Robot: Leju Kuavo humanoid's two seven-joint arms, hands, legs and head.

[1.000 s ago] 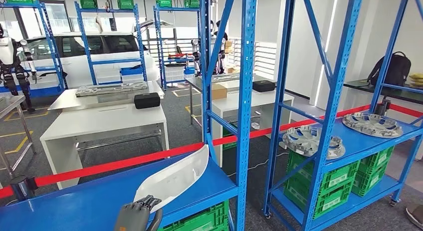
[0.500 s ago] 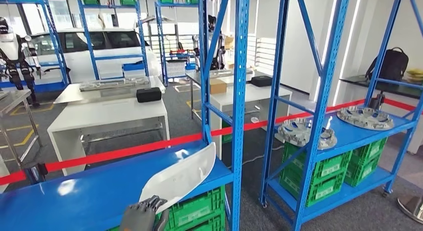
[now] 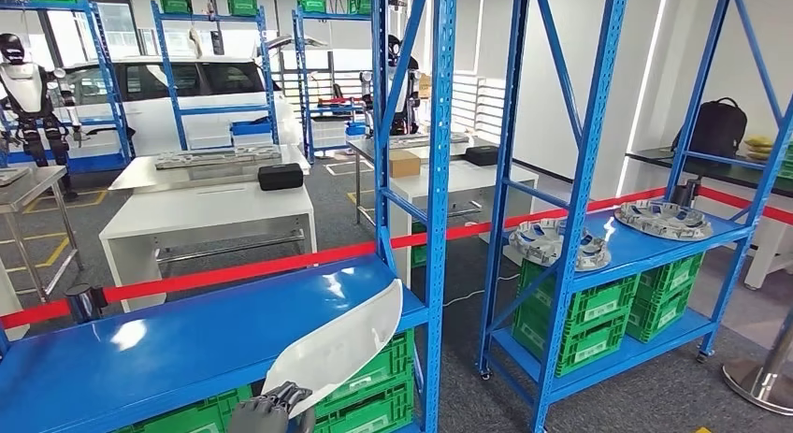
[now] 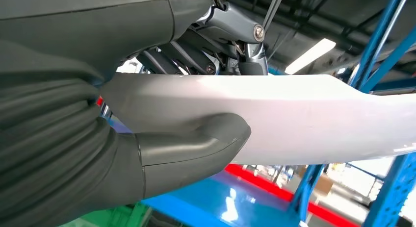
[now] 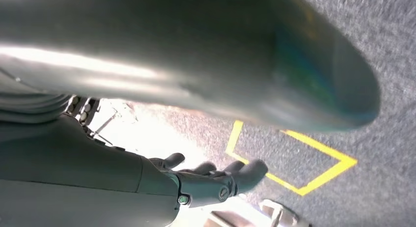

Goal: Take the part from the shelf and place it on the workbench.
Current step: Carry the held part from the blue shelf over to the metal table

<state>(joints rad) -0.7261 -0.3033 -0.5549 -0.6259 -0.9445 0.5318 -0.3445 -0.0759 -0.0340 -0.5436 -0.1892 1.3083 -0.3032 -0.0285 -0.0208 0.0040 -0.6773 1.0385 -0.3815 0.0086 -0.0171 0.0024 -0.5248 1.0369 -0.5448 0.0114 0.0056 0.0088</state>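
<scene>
A long, curved, glossy white part (image 3: 341, 344) is gripped at one end by the left hand (image 3: 266, 413).

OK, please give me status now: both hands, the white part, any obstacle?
Left hand grips white part at its near end. Right hand hangs open over floor. Part's far end lies over blue shelf; blue upright stands close beside it.

Left robot hand (image 3: 269, 412) cut off by frame edge; white part (image 3: 341, 344) hides fingertips.
</scene>
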